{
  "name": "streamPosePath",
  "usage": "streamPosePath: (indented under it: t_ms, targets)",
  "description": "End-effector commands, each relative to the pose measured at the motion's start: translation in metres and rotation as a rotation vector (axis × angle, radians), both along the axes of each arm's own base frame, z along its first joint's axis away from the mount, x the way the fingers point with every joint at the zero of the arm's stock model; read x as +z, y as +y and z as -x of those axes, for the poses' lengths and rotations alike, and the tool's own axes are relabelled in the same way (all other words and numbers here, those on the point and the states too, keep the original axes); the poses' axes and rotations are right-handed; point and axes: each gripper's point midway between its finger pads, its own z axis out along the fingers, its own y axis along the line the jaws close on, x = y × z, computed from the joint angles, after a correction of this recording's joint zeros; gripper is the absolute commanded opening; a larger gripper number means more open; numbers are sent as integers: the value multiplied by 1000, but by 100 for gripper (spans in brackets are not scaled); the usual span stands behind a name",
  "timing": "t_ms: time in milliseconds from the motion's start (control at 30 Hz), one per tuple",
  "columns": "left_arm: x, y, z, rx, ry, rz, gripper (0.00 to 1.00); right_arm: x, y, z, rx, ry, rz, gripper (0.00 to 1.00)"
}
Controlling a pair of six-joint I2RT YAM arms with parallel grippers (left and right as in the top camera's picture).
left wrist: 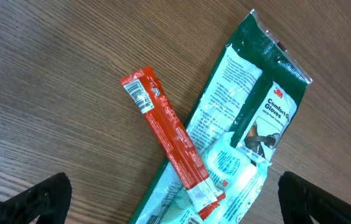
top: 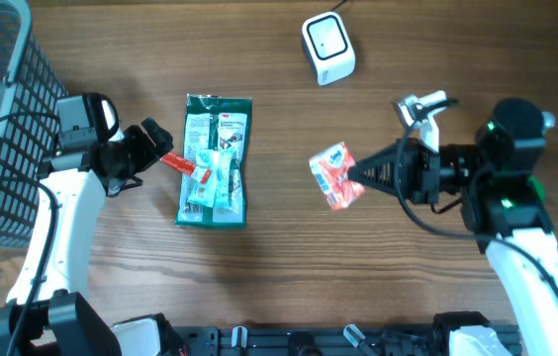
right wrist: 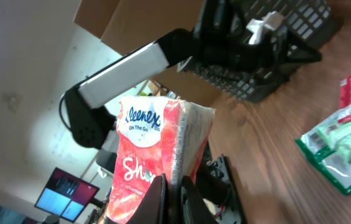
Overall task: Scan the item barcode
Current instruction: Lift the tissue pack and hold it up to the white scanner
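Note:
My right gripper (top: 358, 175) is shut on the edge of a red and white Kleenex tissue pack (top: 332, 175), held above the table's middle right; in the right wrist view the tissue pack (right wrist: 157, 146) stands upright from the pinched fingertips (right wrist: 155, 193). The white barcode scanner (top: 327, 47) sits at the back, apart from the pack. My left gripper (top: 157, 148) is open beside a red sachet (top: 184, 164) lying across a green gloves packet (top: 216, 158). In the left wrist view the red sachet (left wrist: 168, 134) shows a barcode on its upper end, with both fingers spread wide at the lower corners.
A dark wire basket (top: 7, 119) stands at the far left. The gloves packet (left wrist: 250, 118) and smaller pale green packs lie in a pile left of centre. Bare wooden table (top: 289, 267) stretches across the front.

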Motion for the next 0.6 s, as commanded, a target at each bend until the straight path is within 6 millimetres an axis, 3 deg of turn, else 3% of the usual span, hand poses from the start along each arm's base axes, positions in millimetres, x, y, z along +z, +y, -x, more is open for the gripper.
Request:
streamPosePath:
  t_ms: [0, 167, 567]
  targets:
    - [6, 0, -3, 4, -19, 3, 100, 14, -2, 27, 60, -2, -12, 4]
    - [6, 0, -3, 4, -19, 3, 100, 19, -3, 37, 60, -13, -12, 4]
    - [6, 0, -3, 4, -19, 3, 100, 16, -3, 38, 59, 67, -9, 4]
